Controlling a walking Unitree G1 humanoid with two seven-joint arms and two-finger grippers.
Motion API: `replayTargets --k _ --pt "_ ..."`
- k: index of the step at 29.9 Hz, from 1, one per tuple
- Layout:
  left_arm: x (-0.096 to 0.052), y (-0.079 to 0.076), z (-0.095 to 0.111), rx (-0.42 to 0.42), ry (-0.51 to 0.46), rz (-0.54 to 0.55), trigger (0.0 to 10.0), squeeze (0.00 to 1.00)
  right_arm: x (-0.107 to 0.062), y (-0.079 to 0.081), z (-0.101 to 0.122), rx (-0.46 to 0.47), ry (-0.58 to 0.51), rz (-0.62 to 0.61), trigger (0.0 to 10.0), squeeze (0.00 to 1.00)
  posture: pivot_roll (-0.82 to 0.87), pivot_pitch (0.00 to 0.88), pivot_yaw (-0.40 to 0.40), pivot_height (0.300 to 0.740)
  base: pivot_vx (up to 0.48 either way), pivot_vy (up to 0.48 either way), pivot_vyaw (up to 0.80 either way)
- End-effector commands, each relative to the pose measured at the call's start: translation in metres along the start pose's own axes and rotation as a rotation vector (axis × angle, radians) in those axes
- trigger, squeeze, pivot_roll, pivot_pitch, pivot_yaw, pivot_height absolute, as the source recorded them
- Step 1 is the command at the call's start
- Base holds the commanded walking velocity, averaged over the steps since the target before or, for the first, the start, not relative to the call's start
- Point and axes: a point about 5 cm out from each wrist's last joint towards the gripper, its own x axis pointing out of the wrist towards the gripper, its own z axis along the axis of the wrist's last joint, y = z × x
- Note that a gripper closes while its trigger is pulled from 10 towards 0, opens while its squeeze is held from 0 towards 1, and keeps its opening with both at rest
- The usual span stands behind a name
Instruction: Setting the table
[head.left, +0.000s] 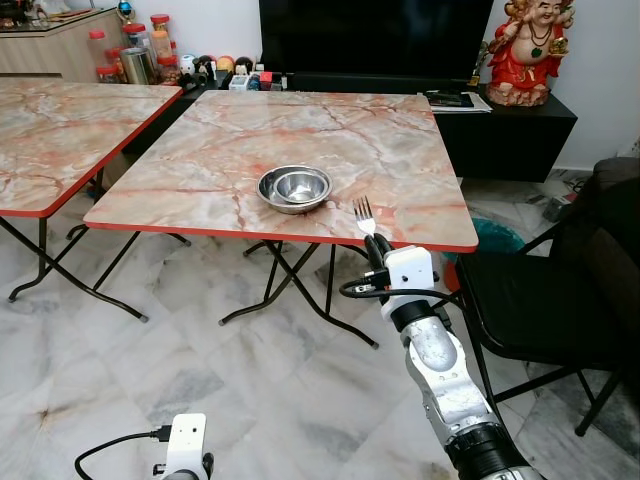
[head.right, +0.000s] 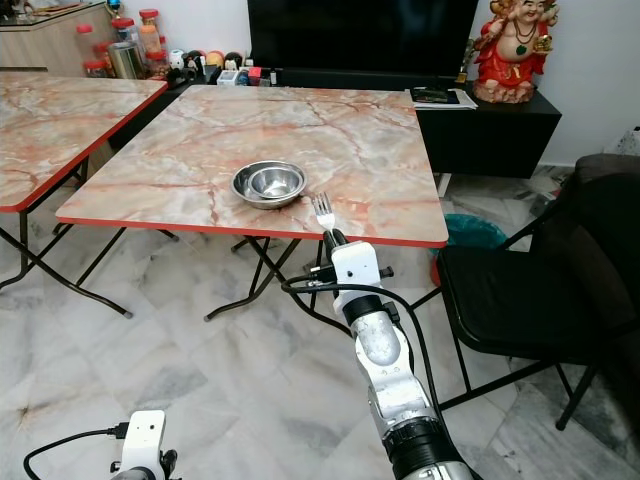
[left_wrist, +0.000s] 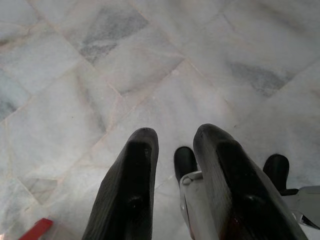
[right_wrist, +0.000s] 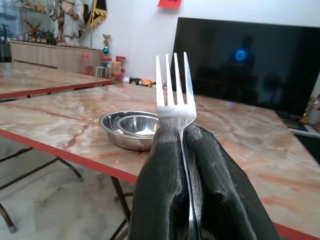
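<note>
While my right hand (head.left: 372, 243) hangs just off the near edge of the desk (head.left: 200, 190), close to its near right corner, it pinches a fork (head.left: 364, 215) by the handle, tines pointing forward over the desk, the two black fingers pressed tight on either side of the thin stem as the right wrist view shows it. A steel bowl (head.left: 294, 188), with what looks like a second one nested inside, sits on the desk a little in from the near edge, left of the fork. My left hand (left_wrist: 175, 190) hangs idle low over the marble floor (left_wrist: 125, 75), fingers narrowly parted, holding nothing. What worries me most is the grip: the handle is slim and smooth, held along a short length, so as I bring the fork down to lay it flat it could pivot between the pads or slide out and drop to the floor, since the hand is not yet over the top. I also judge the red rim a hazard; if I push forward too low, the wrist or the cable looped under it may catch the edge and jolt this folding desk. Placing too near the bowl risks the tines clinking it and shoving it aside.
</note>
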Motion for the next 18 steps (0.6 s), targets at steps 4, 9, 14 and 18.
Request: replayTargets --k 4,9,14,18 --pt "0.0005 0.0037 0.0033 -0.01 -0.012 0.013 10.0 0.0 0.0033 -0.0008 0.0028 -0.001 -0.001 -0.003 10.0 0.0 -0.04 0.0 0.003 0.719 0.348 0.0 0.0" --pt "0.0005 0.0043 0.0033 -0.011 -0.012 0.014 10.0 0.0 0.0038 -0.0003 0.003 0.001 -0.002 -0.003 10.0 0.0 -0.04 0.0 0.005 0.719 0.346 0.0 0.0" --pt "0.0005 0.0043 0.0034 -0.009 -0.012 0.013 10.0 0.0 0.0039 -0.0002 0.003 0.002 -0.002 -0.004 10.0 0.0 -0.04 0.0 0.005 0.719 0.347 0.0 0.0" --pt "0.0005 0.0045 0.0034 -0.008 -0.012 0.013 10.0 0.0 0.0038 0.0 0.0026 0.002 0.0 -0.005 10.0 0.0 -0.04 0.0 0.007 0.719 0.345 0.0 0.0"
